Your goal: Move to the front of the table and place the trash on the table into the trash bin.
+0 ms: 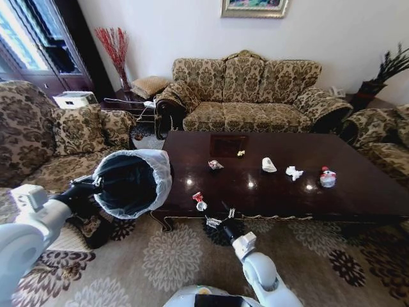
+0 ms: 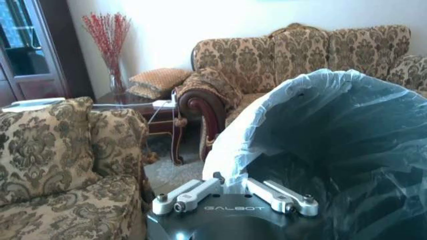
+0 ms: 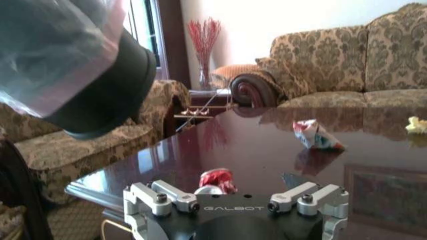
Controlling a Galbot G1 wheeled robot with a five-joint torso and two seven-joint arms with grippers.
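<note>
1. Right gripper (image 1: 220,216) hovers at the near edge of the table (image 1: 358,192), fingers spread wide and holding nothing. In the right wrist view its two finger linkages stand well apart with the crushed red-white can (image 3: 217,180) showing between them, just ahead.

2. On the robot's left side, the left gripper (image 2: 233,197) is clamped on the rim of the trash bin (image 1: 131,182), holding it off the floor and tilted so its mouth faces up and back toward the robot. The translucent white liner bag (image 2: 280,115) is folded over that rim, and the dark inside is open to view.

3. The table is a large, dark, glossy reddish-brown coffee table with pale carved trim, and the litter is strung across it.

4. The relation that matters: the can (image 1: 199,201) lies on the table just beyond the right gripper, slightly toward the robot's left, near the front edge. The right arm is clearly the nearer one, and the bin's mouth sits just to the left of the can. I cannot tell the can's long axis.

5. Farther back lie a crumpled wrapper (image 1: 215,164), a yellowish scrap (image 1: 241,153), a white paper cup (image 1: 269,165) on its side, a white tissue (image 1: 293,172) and a clear red-capped bottle (image 1: 327,177), all well apart from the gripper.

6. Readable writing: "GALBOT" is printed on both gripper bodies in the wrist views. No lettering on the can or wrapper can be read.
</note>
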